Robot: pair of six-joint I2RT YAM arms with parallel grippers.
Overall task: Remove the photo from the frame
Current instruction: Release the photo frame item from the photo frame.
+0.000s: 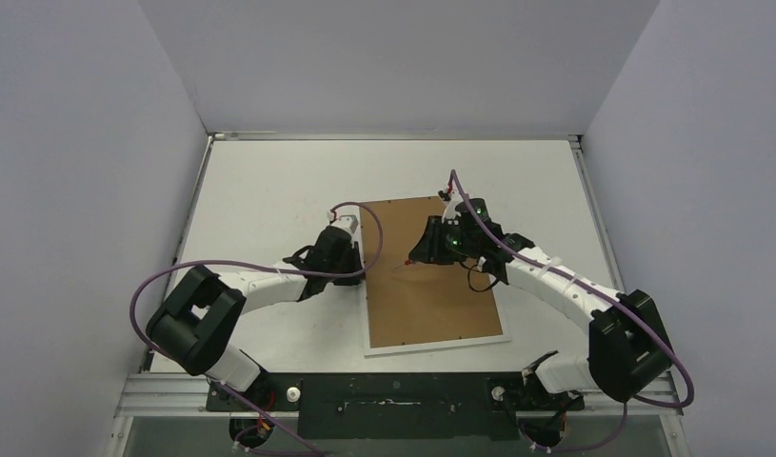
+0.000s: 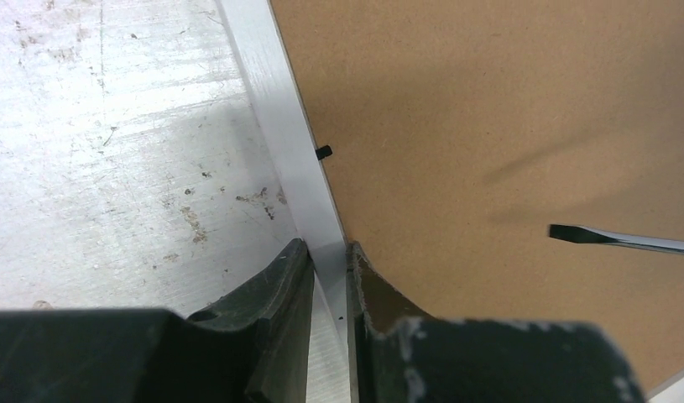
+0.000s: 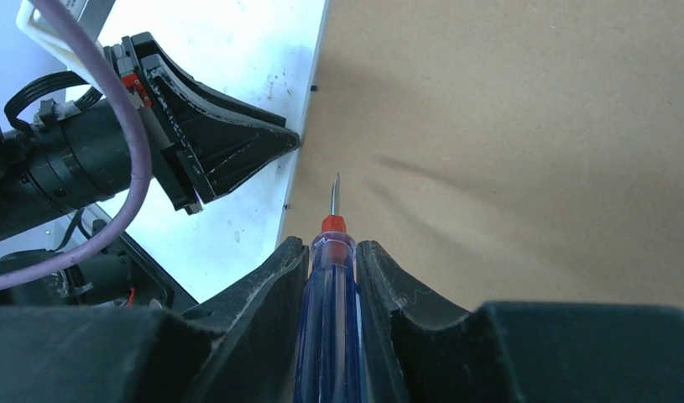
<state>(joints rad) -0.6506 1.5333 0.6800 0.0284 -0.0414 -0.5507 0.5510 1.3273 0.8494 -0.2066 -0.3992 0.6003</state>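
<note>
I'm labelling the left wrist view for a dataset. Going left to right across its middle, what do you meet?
Scuffed table → frame border strip → small black tab → brown backing board → screwdriver blade.

This has the look of a robotics lab test cell. Plain pale walls [image 1: 79, 143] box in a scuffed white table [image 1: 269, 181], and at the bottom of the overhead view a left robot arm [image 1: 260, 284] and a right robot arm [image 1: 555, 276], trailing purple cables [image 1: 151, 279], are bolted to a black base plate [image 1: 393, 392].
</note>
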